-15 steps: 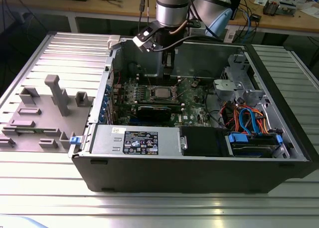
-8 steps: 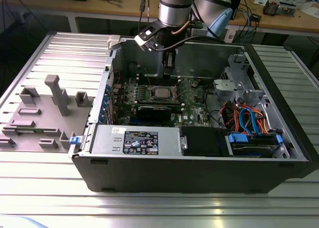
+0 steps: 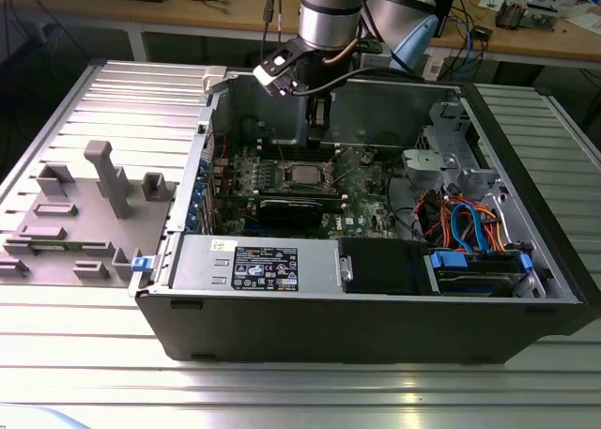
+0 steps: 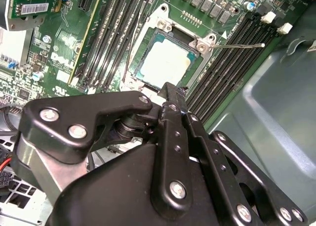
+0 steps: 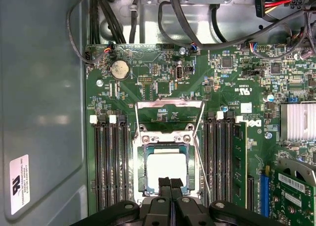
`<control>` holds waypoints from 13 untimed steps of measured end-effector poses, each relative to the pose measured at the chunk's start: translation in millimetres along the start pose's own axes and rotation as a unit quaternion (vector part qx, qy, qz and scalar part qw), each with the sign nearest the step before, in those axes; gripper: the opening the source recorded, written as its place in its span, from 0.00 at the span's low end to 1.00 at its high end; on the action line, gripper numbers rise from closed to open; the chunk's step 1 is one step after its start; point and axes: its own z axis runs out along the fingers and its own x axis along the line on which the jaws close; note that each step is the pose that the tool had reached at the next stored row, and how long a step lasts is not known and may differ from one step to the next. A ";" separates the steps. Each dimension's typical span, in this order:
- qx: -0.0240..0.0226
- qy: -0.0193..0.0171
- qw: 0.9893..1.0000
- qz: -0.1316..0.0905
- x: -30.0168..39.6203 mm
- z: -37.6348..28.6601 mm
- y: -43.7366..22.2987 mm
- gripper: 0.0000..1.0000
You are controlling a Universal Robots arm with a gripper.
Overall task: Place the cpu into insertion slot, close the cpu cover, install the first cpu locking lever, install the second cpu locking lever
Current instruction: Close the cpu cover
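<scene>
Blocking cpu [image 5: 165,167] edge: end effector [image 5: 170,182] pinched closed, contact unclr; cpu cover [image 5: 169,104] open.

Black metal gripper with silver bolts [image 4: 170,90] large in the foreground, tip overlapping the near edge of the square dark socket recess with silver rim [image 4: 173,34]. Small flat square chip with pale silver top [image 4: 165,63] mid-frame, lying flat inside the recess. Thin silver wire lever [image 4: 237,45] sticking out from a socket corner screw, across the long black memory slots [image 4: 232,67]. Second bank of black slots [image 4: 111,38] on the socket's opposite side. Green circuit board [image 4: 59,48] all round. Dull grey-green sheet-metal case wall [image 4: 276,112] just beside the lever-side slots.
</scene>
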 end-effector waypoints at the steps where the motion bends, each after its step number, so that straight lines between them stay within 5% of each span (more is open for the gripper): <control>1: 0.000 0.000 1.000 0.000 0.0 0.0 0.0 0.11; 13: -0.001 0.000 1.000 0.000 0.0 0.1 2.1 0.11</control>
